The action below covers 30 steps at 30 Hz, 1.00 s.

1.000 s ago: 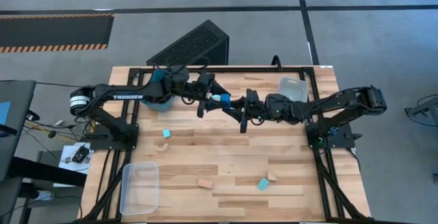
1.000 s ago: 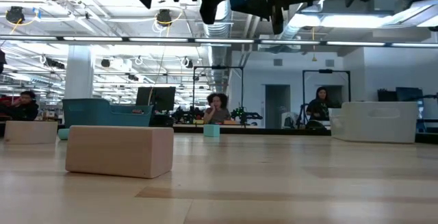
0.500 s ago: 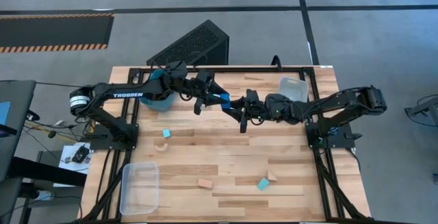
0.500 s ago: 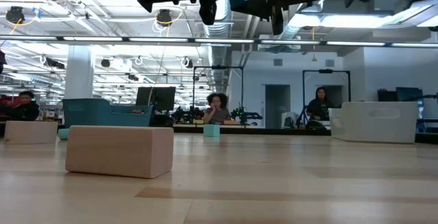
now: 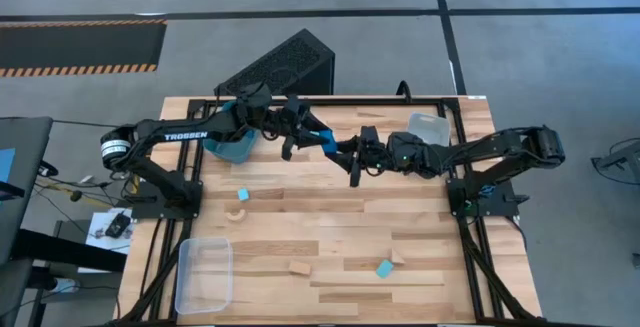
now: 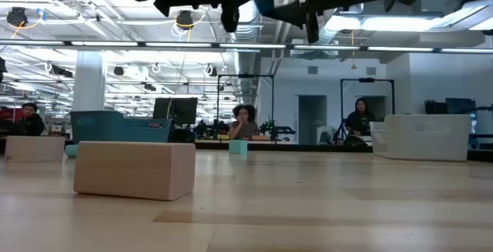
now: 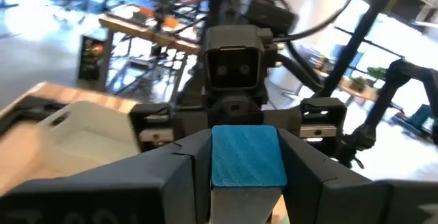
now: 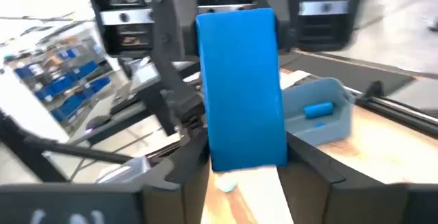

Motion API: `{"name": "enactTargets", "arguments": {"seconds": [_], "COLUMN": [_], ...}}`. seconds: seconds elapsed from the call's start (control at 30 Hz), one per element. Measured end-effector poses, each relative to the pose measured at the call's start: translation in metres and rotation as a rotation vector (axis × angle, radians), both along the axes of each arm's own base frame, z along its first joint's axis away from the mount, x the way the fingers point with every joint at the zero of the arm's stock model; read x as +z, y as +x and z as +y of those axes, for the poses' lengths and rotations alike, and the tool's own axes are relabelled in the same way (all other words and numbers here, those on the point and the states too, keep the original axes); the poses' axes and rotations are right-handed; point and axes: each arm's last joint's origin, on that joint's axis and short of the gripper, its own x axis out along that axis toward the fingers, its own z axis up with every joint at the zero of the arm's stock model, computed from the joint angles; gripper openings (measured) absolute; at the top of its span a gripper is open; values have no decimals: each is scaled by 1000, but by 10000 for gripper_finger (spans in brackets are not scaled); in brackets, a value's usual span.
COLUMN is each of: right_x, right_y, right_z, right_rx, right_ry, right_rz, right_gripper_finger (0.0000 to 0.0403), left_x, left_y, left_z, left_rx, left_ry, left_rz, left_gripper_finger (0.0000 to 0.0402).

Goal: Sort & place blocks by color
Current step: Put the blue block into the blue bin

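The left gripper (image 5: 310, 132) is clamping one blue block (image 5: 325, 142) in mid-air. The right gripper (image 5: 345, 154) is flanking it, grip unclear. Five blocks are lying below.

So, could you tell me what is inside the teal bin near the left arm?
The right wrist view shows one blue block lying in the teal bin. From above, the left arm covers part of the bin, so the rest is hidden.

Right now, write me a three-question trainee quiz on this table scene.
1. True or false: the blue block lies on the table.
2. Which bin has a small blue piece inside? A, the teal bin; B, the clear bin at the table's front corner.
3. What colour is the block beside the tan wedge?
Key: 1 false, it is up in the air between the two arms; 2 A; 3 light cyan.
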Motion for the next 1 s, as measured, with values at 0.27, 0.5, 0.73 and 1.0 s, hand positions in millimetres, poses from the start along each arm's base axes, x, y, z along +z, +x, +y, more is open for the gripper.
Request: {"name": "enactTargets", "arguments": {"seconds": [0.27,0.5,0.73,1.0], "right_x": [-14,-27,-27,-27], "right_y": [-5,-8,-6,-5], "right_z": [-26,-23,-14,8], "right_rx": [-161,-172,-145,-153], "right_ry": [161,232,254,302], "right_rz": [101,217,212,195], "right_gripper_finger": [251,254,255,255], "left_x": [-11,-34,-58,-95], "left_y": [-35,-81,-116,-147], "left_z": [30,63,82,68], "left_rx": [304,627,809,901], "left_ry": [54,73,-11,-78], "left_rz": [272,661,835,968], "left_gripper_finger": [105,105,108,107]}}
